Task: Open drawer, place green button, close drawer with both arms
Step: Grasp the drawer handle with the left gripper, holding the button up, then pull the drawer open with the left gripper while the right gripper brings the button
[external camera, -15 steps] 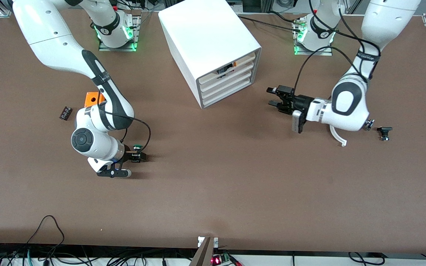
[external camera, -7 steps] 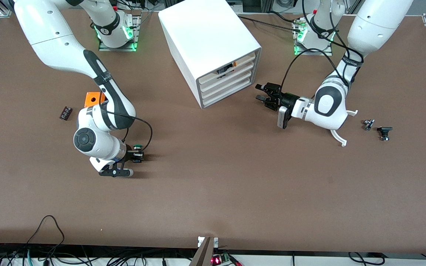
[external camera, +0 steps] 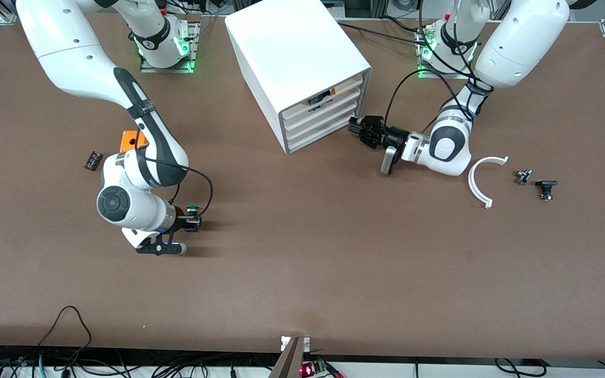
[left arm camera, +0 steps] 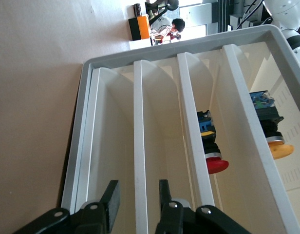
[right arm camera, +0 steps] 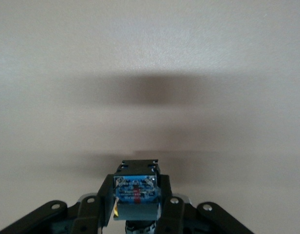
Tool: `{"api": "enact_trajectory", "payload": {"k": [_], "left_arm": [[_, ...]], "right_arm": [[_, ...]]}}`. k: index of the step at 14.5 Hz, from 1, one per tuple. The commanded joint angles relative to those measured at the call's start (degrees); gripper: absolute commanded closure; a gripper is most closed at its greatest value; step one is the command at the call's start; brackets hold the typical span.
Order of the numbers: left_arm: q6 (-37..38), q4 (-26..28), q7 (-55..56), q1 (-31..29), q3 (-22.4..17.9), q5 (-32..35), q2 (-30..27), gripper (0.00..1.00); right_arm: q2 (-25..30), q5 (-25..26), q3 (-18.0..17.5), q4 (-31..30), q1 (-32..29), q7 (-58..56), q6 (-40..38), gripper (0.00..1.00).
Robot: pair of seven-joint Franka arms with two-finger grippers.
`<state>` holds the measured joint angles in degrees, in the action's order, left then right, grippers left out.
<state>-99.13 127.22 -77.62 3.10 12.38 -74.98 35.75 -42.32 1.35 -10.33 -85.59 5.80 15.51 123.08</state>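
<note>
The white cabinet [external camera: 297,58] stands at the robots' edge of the table, its four cream drawer fronts [external camera: 321,116] facing the front camera. My left gripper [external camera: 356,127] is open at the cabinet's front, at the corner toward the left arm's end. In the left wrist view [left arm camera: 138,201] its fingers stand either side of a lower drawer's front edge [left arm camera: 140,146] without gripping it. My right gripper [external camera: 193,221] is shut on the green-capped button [external camera: 193,209], low over the table. The button's blue-grey body [right arm camera: 135,191] sits between the fingers in the right wrist view.
An orange box [external camera: 130,139] and a small black part [external camera: 93,160] lie toward the right arm's end. A white curved piece [external camera: 483,181] and two small dark parts [external camera: 546,188] lie toward the left arm's end. Upper drawers hold a red button [left arm camera: 215,163] and an orange one [left arm camera: 276,146].
My left arm has swung toward the cabinet, bringing its open gripper up to the drawer fronts. My right gripper with the button has barely shifted.
</note>
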Motion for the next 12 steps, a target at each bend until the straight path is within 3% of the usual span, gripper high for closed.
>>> {"api": "enact_trajectory", "payload": {"k": [1,9,12], "left_arm": [[-1.06,1.71,-1.92,1.82,0.28,-3.68,0.28,0.60],[-2.03,3.47,-1.92,4.89,0.37,-7.54,0.99,0.63],[-2.03,4.00,-2.01,6.22,0.45,-9.39,0.99,0.64]], "right_arm": [[0.14,0.41,0.04,4.72,0.26,0.49,-6.70,1.00],[0.14,0.41,0.04,18.43,4.91,10.05,-22.96,1.00],[0.22,0.41,0.04,21.95,7.90,17.78,-24.65,1.00]]}}
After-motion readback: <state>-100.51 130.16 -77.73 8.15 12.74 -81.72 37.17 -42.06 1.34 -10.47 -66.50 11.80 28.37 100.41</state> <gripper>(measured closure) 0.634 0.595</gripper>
